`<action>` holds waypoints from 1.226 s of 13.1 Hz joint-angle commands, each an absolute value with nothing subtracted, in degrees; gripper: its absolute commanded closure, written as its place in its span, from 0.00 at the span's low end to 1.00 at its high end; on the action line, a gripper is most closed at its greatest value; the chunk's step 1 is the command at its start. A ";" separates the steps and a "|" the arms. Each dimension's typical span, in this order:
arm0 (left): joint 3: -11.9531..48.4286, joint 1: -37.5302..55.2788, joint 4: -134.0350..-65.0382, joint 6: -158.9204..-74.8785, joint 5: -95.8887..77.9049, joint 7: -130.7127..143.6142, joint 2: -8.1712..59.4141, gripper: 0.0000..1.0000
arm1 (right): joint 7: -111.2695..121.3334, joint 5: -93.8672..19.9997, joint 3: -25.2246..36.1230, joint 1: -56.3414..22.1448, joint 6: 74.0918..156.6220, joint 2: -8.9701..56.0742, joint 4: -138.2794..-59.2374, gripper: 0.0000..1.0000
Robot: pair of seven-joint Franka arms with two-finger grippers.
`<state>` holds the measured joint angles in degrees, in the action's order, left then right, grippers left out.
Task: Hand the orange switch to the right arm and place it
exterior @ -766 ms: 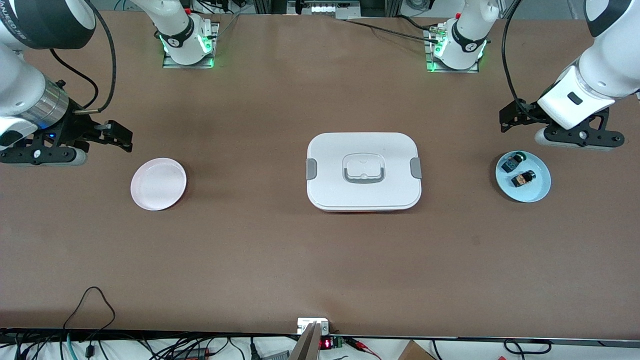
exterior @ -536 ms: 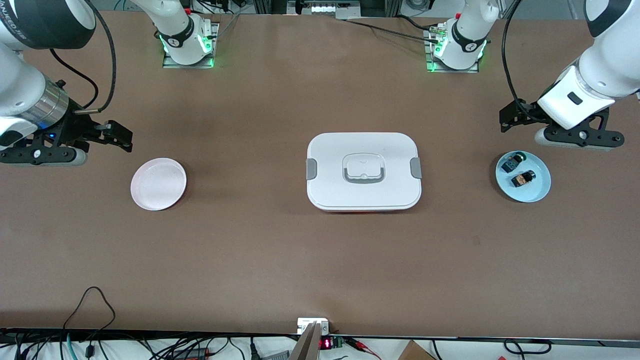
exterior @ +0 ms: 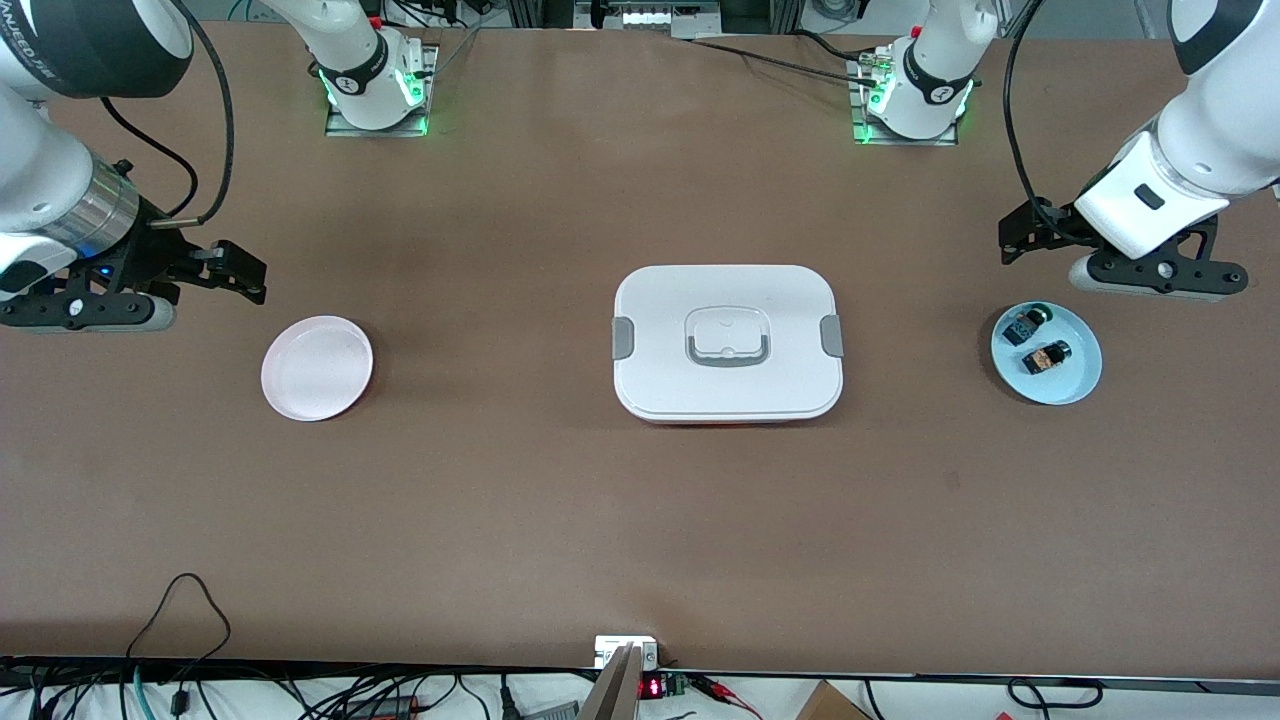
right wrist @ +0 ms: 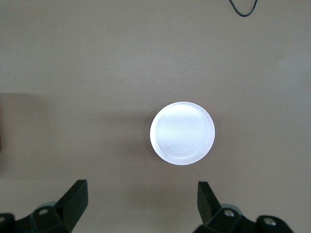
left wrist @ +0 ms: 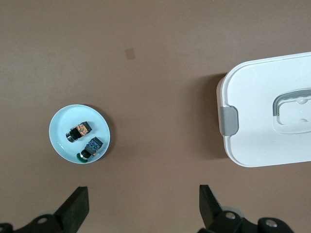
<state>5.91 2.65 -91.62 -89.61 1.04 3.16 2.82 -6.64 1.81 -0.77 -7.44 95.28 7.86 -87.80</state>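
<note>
The orange switch, a tiny black block with an orange face, lies on a light blue plate toward the left arm's end of the table. A similar black part with a green cap lies beside it on the same plate. My left gripper hangs open and empty over the table just beside that plate. My right gripper, on the arm with the silver wrist band, hangs open and empty over the table beside a pale pink plate.
A white lidded box with grey side clips and a handle sits in the middle of the table between the two plates. Cables and electronics run along the table edge nearest the front camera. The arm bases stand along the edge farthest from it.
</note>
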 commanded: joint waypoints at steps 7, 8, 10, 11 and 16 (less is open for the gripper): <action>5.10 2.20 -88.50 -88.68 2.11 3.16 10.02 0.00 | -6.77 2.46 -1.23 -7.12 95.80 7.73 -87.63 0.00; 4.84 1.76 -88.51 -89.29 2.11 3.86 11.24 0.00 | -6.77 2.46 -1.23 -7.12 95.80 7.73 -87.63 0.00; 4.05 -0.69 -88.59 -89.82 2.11 6.57 13.09 0.00 | -6.77 2.46 -1.23 -7.12 95.80 7.73 -87.63 0.00; 4.04 -2.01 -89.12 -89.82 2.02 8.94 14.23 0.03 | -6.77 2.46 -1.23 -7.12 95.80 7.73 -87.63 0.00; 3.96 -6.84 -91.74 -93.75 2.11 12.48 18.27 0.10 | -6.86 2.55 -1.23 -7.12 95.89 7.73 -87.63 0.00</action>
